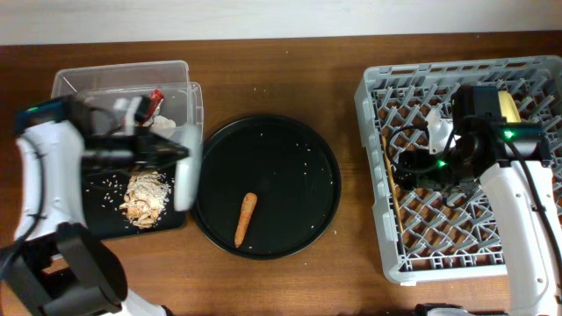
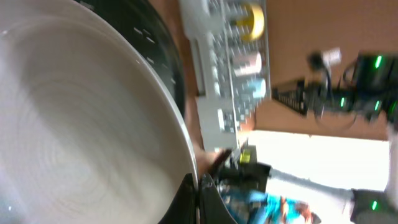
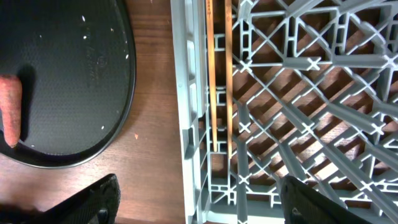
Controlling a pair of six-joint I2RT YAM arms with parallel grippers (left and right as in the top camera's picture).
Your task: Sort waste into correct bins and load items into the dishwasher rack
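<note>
At the table's left, the left gripper (image 1: pixel 172 151) clamps the rim of the pale plate (image 1: pixel 185 180), which stands on edge above the shallow black tray (image 1: pixel 98 216). Beige food scraps (image 1: pixel 145 195) lie in that tray. Behind it, the clear box (image 1: pixel 88 81) holds a red wrapper (image 1: pixel 156 99) and white tissue (image 1: pixel 163 124). The orange carrot (image 1: pixel 246 219) rests on the round black tray (image 1: pixel 290 140). The right gripper (image 3: pixel 199 186), fingers spread wide, hangs over the dishwasher rack (image 1: pixel 527 254). Chopsticks (image 3: pixel 217 93) lie along the rack's left wall, and a yellow bowl (image 1: pixel 510 105) sits toward its far side. An embossed mark on the round tray is too faint to read.
</note>
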